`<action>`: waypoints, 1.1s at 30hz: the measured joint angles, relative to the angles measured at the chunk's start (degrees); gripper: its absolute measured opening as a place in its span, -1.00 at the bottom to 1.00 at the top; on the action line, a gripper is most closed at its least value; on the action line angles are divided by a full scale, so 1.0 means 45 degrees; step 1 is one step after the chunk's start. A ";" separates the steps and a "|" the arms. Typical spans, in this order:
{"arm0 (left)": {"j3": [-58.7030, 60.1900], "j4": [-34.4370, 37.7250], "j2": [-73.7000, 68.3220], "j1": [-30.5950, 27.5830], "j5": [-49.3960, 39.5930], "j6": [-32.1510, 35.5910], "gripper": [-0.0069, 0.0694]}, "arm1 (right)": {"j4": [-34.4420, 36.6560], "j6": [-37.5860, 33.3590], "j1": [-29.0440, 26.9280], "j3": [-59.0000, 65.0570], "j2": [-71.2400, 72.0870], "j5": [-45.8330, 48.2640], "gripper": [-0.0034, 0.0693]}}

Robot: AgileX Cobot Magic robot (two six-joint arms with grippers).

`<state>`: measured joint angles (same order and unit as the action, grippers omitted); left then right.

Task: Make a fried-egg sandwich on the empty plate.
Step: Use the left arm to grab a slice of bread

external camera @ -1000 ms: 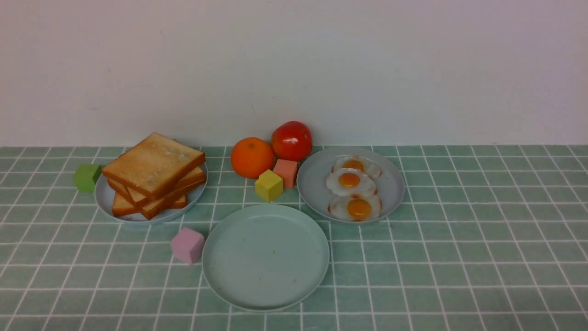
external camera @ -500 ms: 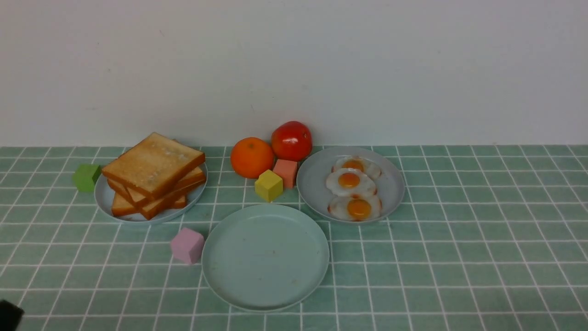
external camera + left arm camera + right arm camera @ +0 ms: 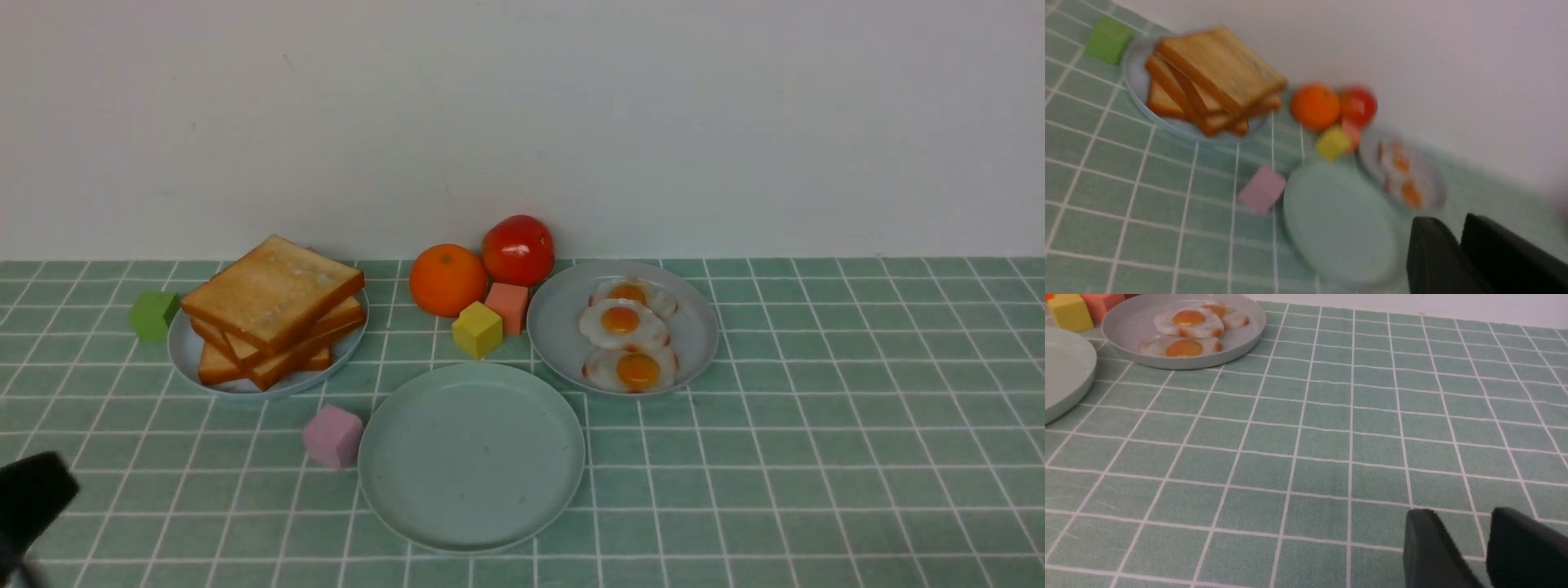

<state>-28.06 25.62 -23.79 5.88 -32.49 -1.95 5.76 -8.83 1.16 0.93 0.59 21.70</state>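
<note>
Rising into the lower-left corner, left gripper (image 3: 37, 494) is likely heading for toast (image 3: 273, 298), blurred fingers (image 3: 1433, 257) close together, shut or not I cannot tell, while right gripper (image 3: 1466, 518) is waiting open, empty, and plate (image 3: 392, 490) is sitting bare between toast and eggs (image 3: 622, 323).

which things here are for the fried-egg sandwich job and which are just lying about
For the job: round pale mint-green plastic plate; stack of golden-brown toast slices; three white fried eggs with orange yolks.
Lying about: round orange; red tomato; green cube; yellow cube; salmon cube; pink cube.
</note>
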 joint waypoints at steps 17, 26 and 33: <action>-0.4376 -0.2871 -0.7729 0.1269 -0.2853 0.1546 -0.85 | 0.7276 0.1892 0.0094 -0.2209 -0.0416 -0.0300 -0.32; -0.8203 -0.5694 -1.3267 0.1269 -0.1256 0.1231 -0.85 | 0.4970 -0.1389 0.0735 -0.9788 -0.6077 0.7578 -0.87; -1.1375 -0.6759 -1.7057 0.1269 -0.0907 0.1738 -0.61 | 0.4789 -0.1534 0.2436 -1.1179 -0.7873 0.8035 -0.90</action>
<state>-79.25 -4.79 -100.55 11.59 -36.57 5.88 27.32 -15.73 12.12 -49.37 -34.84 57.86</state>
